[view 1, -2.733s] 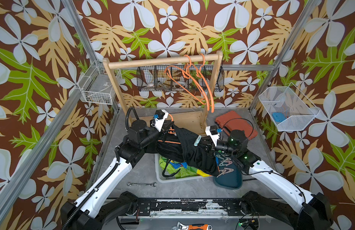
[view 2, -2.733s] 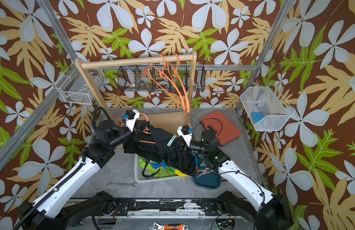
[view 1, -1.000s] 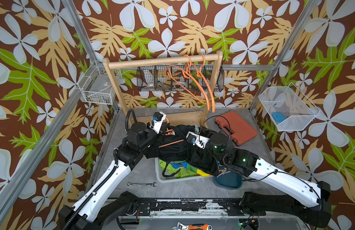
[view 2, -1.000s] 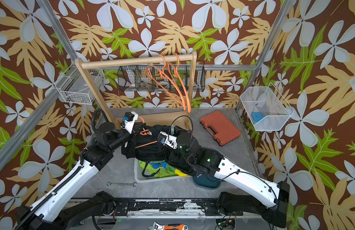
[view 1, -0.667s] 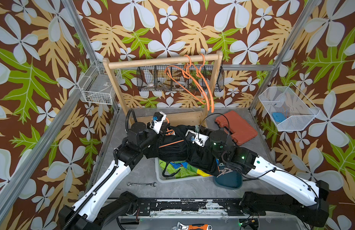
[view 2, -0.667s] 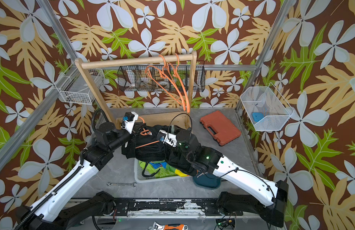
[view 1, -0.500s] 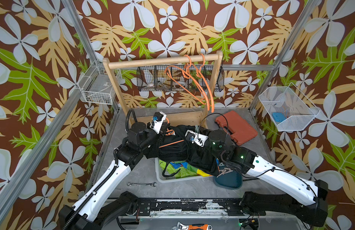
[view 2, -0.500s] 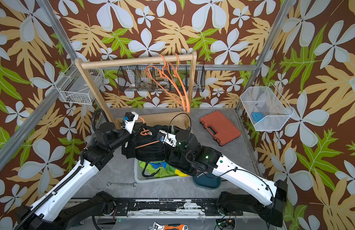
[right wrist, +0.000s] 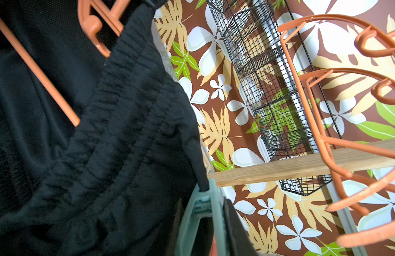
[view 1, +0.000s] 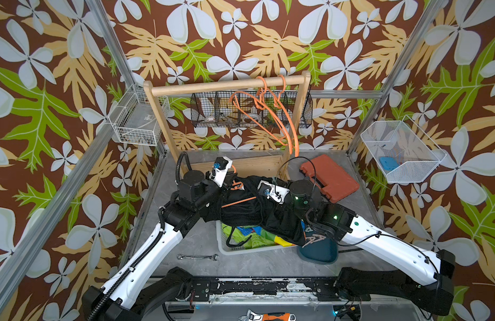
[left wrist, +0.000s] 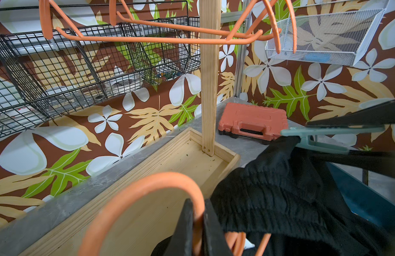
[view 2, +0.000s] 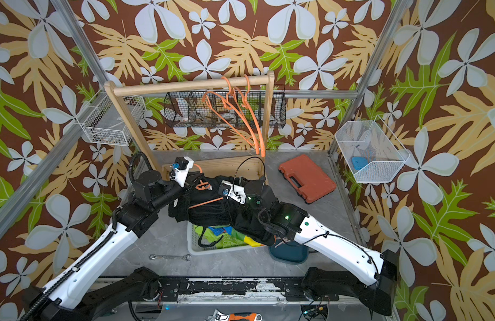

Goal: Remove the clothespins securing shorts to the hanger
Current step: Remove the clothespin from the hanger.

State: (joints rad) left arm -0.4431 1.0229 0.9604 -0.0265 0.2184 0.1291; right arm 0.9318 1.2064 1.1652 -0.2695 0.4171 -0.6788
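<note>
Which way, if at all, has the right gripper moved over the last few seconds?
Yes: the right gripper has moved a little up the image in both top views, toward the back.

I'm looking into a booth papered on every side with brown floral wallpaper (view 1: pixel 240 33) of white blossoms and green and tan leaves. Aluminium posts (view 1: pixel 107 41) frame the corners. The floor of the cell is a grey marbled tabletop (view 1: pixel 254 264), evenly lit. At the back stands a wooden rack (view 1: pixel 213 86) with a black wire basket (view 1: pixel 213 111) behind it. A white wire basket (view 1: pixel 138 122) hangs on one side wall and a white mesh bin (view 1: pixel 401 155) on the opposite one.
</note>
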